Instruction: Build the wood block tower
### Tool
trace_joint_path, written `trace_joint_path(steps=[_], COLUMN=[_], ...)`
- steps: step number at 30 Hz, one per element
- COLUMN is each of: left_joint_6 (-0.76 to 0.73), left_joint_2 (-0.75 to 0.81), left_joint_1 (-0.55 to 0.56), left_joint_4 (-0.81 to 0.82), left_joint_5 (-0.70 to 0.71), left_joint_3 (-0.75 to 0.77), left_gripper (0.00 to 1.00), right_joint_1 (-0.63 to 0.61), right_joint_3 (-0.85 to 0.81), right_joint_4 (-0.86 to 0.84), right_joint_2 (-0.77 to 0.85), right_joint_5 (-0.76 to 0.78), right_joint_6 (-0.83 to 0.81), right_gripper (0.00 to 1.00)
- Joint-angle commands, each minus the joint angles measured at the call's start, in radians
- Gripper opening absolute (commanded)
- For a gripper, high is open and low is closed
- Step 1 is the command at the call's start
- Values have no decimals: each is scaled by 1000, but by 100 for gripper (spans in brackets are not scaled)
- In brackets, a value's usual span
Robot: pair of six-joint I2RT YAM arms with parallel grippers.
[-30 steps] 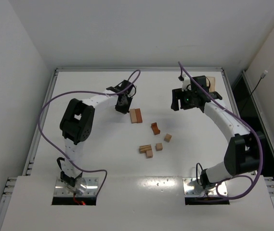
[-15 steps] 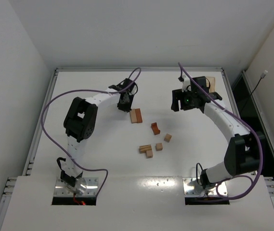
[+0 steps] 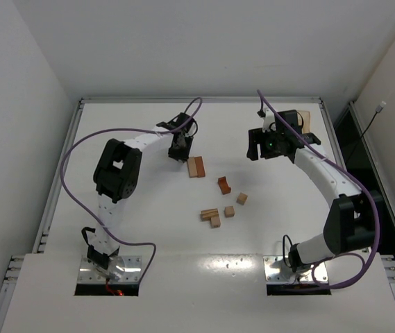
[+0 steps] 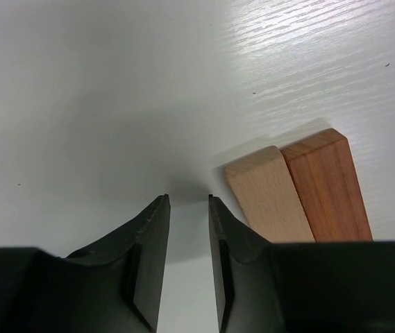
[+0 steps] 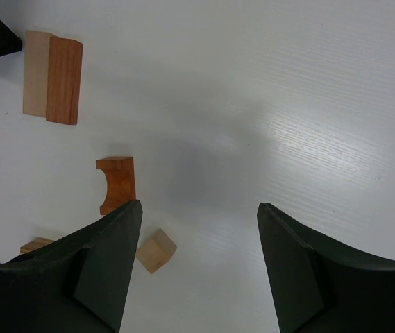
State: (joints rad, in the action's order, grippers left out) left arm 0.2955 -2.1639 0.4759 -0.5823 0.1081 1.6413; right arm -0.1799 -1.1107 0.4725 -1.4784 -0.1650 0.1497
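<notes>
The wood blocks lie loose on the white table; no tower stands. A tan bar [image 4: 266,198] and a reddish bar [image 4: 325,184] lie side by side [image 3: 196,166]. My left gripper [image 3: 178,149] sits just left of them, low over the table, jaws [image 4: 188,199] a narrow gap apart and empty. A reddish notched piece [image 3: 223,184], a cube [image 3: 241,198], another cube [image 3: 229,211] and short bars [image 3: 209,214] lie nearer the middle. My right gripper [image 3: 266,149] hovers wide open [image 5: 200,205] and empty over bare table, behind and to the right of the notched piece [image 5: 117,182] and a cube [image 5: 156,250].
A tan wooden thing [image 3: 304,119] stands at the back right behind the right arm. The table's raised metal rim [image 3: 197,100] runs along the back and sides. Purple cables loop over both arms.
The left arm's elbow has shifted slightly to the right and its gripper has edged a little toward the back. The blocks and the right arm have not moved.
</notes>
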Motion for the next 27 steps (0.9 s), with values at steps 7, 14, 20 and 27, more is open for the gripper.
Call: trace_joint_path(steps=[7, 14, 20, 27], left_joint_6=[-2, -2, -2, 36], left_joint_2=[-17, -17, -17, 51], left_joint_1=[-10, -10, -10, -55], left_joint_4=[6, 6, 6, 16], left_joint_5=[-35, -35, -35, 30], left_joint_3=[45, 45, 45, -15], left_gripper=[31, 37, 37, 35], right_joint_1=[0, 0, 0, 0], right_joint_3=[-1, -1, -1, -1], right_joint_4=[-32, -32, -32, -32], right_joint_2=[29, 29, 29, 29], right_joint_5=[-1, -1, -1, -1], right_joint_6=[2, 2, 2, -27], right_gripper=[65, 65, 65, 65])
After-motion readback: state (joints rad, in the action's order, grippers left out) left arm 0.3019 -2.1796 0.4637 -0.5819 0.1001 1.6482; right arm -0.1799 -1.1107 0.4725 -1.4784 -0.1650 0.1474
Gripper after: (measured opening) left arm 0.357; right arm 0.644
